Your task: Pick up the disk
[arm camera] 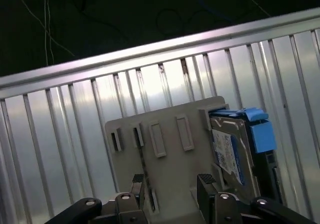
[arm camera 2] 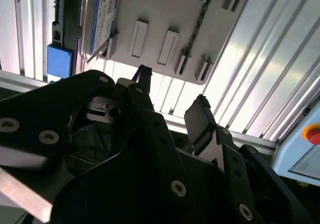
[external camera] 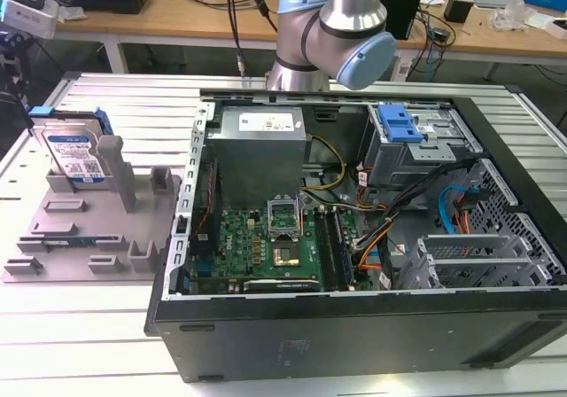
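**Hand (arm camera: 171, 185) open and empty, disk (external camera: 75, 153) parked in the fixture**

Disk stood on edge at one end of the grey fixture tray (external camera: 84, 242), on the exterior view's left, propped against an upright post (external camera: 113, 162). That pose likely left both flat faces free for a pinch. Tray sat on the slatted bench (external camera: 89, 326) beside the open computer case (external camera: 354, 237) (blue rails showed along the disk's edges). In both wrist views the fingers (arm camera: 206, 186) were spread with nothing between them, pointed toward the tray and well apart from the disk. Arm (external camera: 341, 34) rose behind the case. Judged: approach stage, no contact yet
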Robot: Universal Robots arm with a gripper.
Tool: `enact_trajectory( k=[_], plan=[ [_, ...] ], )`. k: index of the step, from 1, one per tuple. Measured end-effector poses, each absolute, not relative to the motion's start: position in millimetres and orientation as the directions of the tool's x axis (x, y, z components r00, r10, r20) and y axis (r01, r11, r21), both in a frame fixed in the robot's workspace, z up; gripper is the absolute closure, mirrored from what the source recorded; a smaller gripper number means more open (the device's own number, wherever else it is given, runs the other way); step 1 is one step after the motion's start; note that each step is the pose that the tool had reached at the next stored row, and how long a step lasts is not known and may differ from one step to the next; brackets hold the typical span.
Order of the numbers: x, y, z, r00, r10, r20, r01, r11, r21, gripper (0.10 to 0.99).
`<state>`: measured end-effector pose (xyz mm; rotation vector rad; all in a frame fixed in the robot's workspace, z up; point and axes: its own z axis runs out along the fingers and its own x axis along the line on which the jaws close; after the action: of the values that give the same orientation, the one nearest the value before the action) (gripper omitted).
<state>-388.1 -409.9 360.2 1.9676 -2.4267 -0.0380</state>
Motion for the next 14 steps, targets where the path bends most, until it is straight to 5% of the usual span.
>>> enact_trajectory(
  k=[14],
  plan=[
    [-384.9,-409.9,360.0,-0.123,-0.992,-0.003,-0.992,0.123,0.025,0.545]
  ],
)
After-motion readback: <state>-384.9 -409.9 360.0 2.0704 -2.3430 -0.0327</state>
